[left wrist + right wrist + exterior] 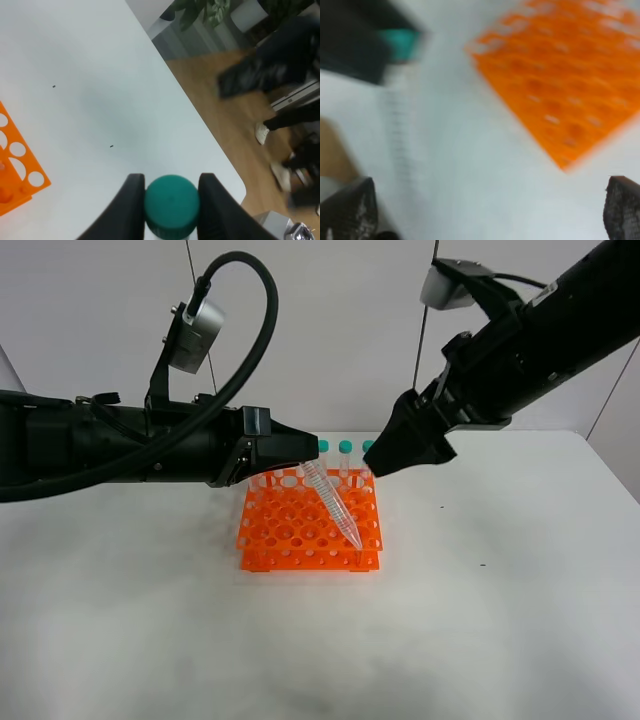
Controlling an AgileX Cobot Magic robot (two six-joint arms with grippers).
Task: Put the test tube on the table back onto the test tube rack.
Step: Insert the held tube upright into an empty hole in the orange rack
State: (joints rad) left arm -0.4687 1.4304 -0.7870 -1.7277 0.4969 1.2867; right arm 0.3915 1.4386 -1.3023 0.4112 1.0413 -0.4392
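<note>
My left gripper is shut on the teal-green cap end of the test tube. The clear tube slants down to the right, and its pointed tip hangs just above the front right holes of the orange test tube rack. In the left wrist view the cap sits between the two black fingers, with a rack corner to one side. My right gripper hovers open and empty above the rack's back right corner. Its blurred wrist view shows the rack, the tube and spread fingertips.
Three other teal-capped tubes stand in the rack's back row. The rack sits on the white table. The left wrist view shows the table's rounded corner, with wooden floor and people's feet beyond.
</note>
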